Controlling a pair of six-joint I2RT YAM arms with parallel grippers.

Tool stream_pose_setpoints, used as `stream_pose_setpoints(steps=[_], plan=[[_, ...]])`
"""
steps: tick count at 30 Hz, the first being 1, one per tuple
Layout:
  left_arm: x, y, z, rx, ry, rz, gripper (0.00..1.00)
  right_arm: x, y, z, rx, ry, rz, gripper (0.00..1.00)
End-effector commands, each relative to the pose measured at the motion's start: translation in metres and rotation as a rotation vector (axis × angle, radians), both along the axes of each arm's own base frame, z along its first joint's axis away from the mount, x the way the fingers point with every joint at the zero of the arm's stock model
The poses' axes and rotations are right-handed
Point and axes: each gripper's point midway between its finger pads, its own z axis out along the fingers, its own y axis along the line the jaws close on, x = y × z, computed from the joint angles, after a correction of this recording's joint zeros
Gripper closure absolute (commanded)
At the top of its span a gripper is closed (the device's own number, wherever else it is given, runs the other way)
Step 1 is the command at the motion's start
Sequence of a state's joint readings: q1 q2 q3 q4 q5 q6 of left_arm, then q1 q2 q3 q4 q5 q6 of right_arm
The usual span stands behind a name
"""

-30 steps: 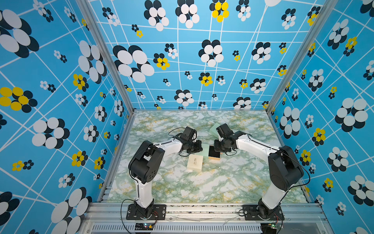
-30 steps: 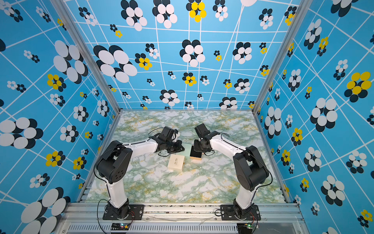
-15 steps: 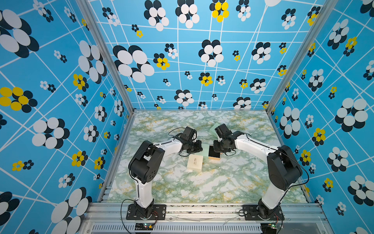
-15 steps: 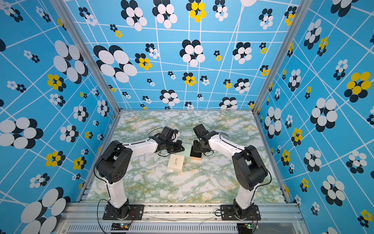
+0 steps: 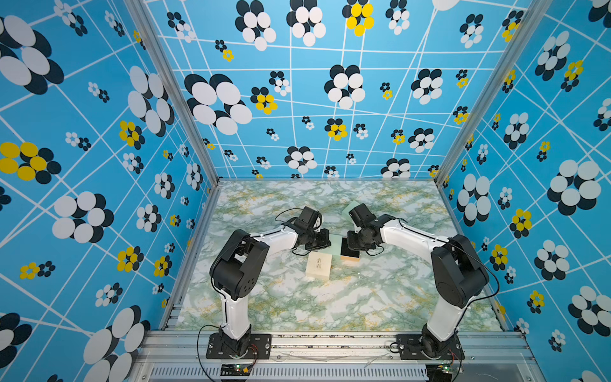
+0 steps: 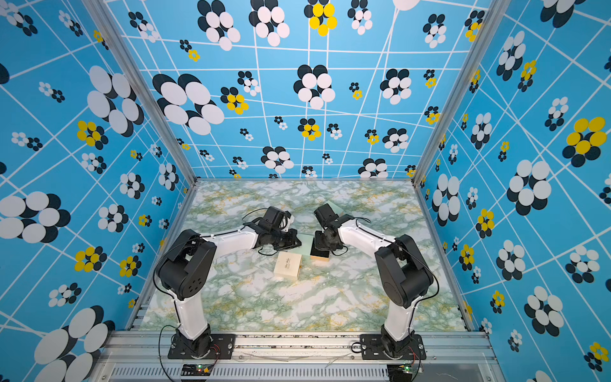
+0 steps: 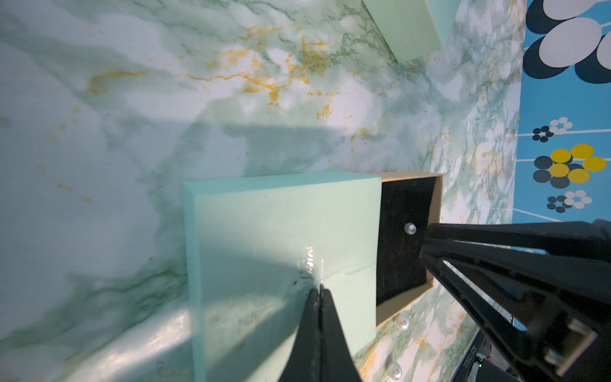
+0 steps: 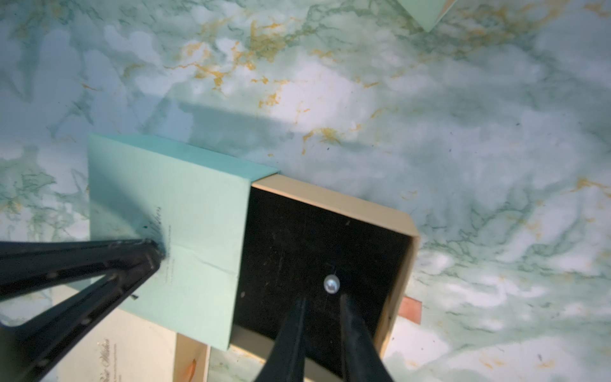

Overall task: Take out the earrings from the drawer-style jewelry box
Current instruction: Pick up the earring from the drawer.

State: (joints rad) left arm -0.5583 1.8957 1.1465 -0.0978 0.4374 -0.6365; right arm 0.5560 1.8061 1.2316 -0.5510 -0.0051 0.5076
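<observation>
Pressing down on the top of the green sleeve [image 8: 172, 198] of the jewelry box, the left hand [image 7: 319, 291] has its two tips closed tight together with nothing between them. In both top views this arm comes in from 9 o'clock and the other arm from 3 o'clock, and they meet near the middle of the worktop [image 5: 330, 304]. The drawer [image 8: 330, 195], tan card with a black lining, is slid most of the way out of the sleeve toward 4 o'clock in a top view. One earring [image 8: 331, 284], a small silvery ball, lies on the black lining. The right hand [image 8: 323, 299] reaches down into the drawer with its tips a little apart, gripping nothing, and the ball sits just beyond them. The left wrist view shows two more glinting bits [image 7: 401, 322] on the worktop just outside the drawer's tan wall. A cream box [image 5: 319, 266] with script on its lid lies at 8 o'clock from the drawer, close to it. A second green box [image 7: 410, 26] sits farther off at 12 o'clock, partly hidden behind the right wrist.
</observation>
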Motion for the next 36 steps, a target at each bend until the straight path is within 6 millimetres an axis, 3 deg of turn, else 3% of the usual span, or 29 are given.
stream_pose_setpoints(steps=[1, 20, 36], plan=[[-0.008, 0.010, -0.005, 0.041, 0.035, 0.013, 1.00, 0.001, 0.000, -0.001, -0.035, 0.004, 0.015, 0.78], [-0.009, 0.010, -0.008, 0.043, 0.041, 0.014, 1.00, 0.000, 0.000, -0.011, -0.041, 0.017, 0.017, 0.79], [-0.009, 0.010, -0.007, 0.042, 0.038, 0.014, 1.00, 0.000, 0.000, -0.015, -0.044, 0.026, 0.017, 0.87]])
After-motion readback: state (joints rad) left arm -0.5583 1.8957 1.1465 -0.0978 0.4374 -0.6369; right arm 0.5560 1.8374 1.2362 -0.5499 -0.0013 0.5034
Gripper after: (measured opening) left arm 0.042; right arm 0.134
